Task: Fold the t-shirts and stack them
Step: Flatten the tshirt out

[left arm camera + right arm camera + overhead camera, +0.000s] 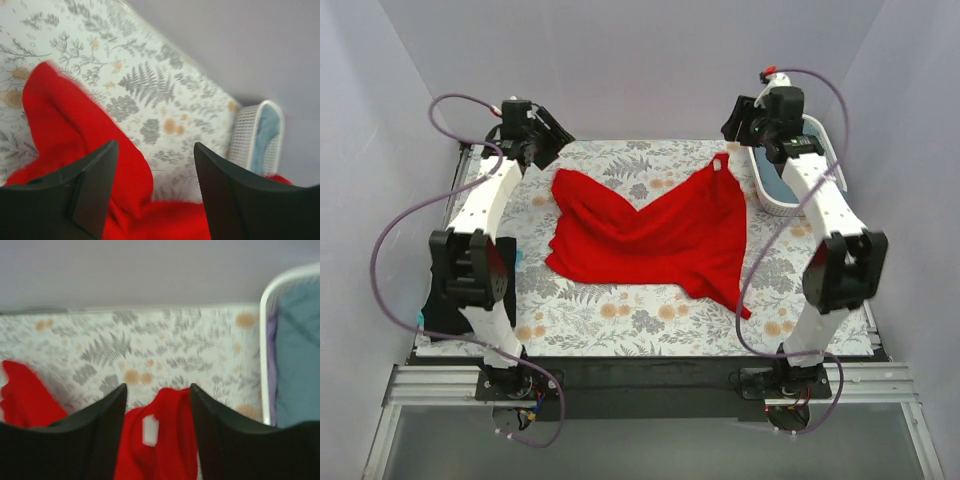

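Note:
The red t-shirt (650, 235) lies crumpled and partly spread in the middle of the floral table, its white neck label (720, 163) at the back right corner. My left gripper (552, 145) is open and empty, raised over the shirt's back left corner; the left wrist view shows red cloth (65, 120) below the open gripper (155, 145). My right gripper (735, 130) is open and empty above the neck; in the right wrist view the red cloth (170, 450) and label (150, 430) lie below the gripper (158, 387). I cannot make out a black t-shirt.
A white basket (790, 205) holding blue-grey cloth stands at the back right, beside the right arm; it also shows in both wrist views (245, 135) (265, 340). A dark shape (428, 305) sits at the table's left edge behind the left arm. Grey walls enclose the table.

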Motion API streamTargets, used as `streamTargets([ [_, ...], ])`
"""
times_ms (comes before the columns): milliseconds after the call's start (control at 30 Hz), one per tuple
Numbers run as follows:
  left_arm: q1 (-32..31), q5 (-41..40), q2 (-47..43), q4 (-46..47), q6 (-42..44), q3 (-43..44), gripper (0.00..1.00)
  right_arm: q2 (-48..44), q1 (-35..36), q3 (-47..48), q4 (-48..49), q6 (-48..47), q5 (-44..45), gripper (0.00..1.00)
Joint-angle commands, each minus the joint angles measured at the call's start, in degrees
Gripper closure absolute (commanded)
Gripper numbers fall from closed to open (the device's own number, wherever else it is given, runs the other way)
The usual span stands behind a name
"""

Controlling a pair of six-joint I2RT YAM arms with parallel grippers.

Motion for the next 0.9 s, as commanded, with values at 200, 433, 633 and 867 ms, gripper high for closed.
streamTargets([
  [200,0.9,-8.1,-10.1,-4.3,-4.5,-21.8,0.38,-0.8,-1.3,-12.1,-10.1,1.6,-1.0,0.28],
  [433,0.6,-18.2,-29.4,-10.3,-11.9,-45.4,0.53,-29.5,-1.1,-50.2,-6.0,7.7,-1.3,0.30],
  [633,0.4,-17.3,-26.1,-9.1,-14.0,-50.9,0.62,-39.2,-1.0,-59.1,-7.1,8.3,-2.6,0.31],
  [867,0.4,-16.8,-20.9,-7.9,-15.3,-51.4,0.62,-39.3,-1.0,-60.3,-7.6,7.9,-3.1,0.31],
])
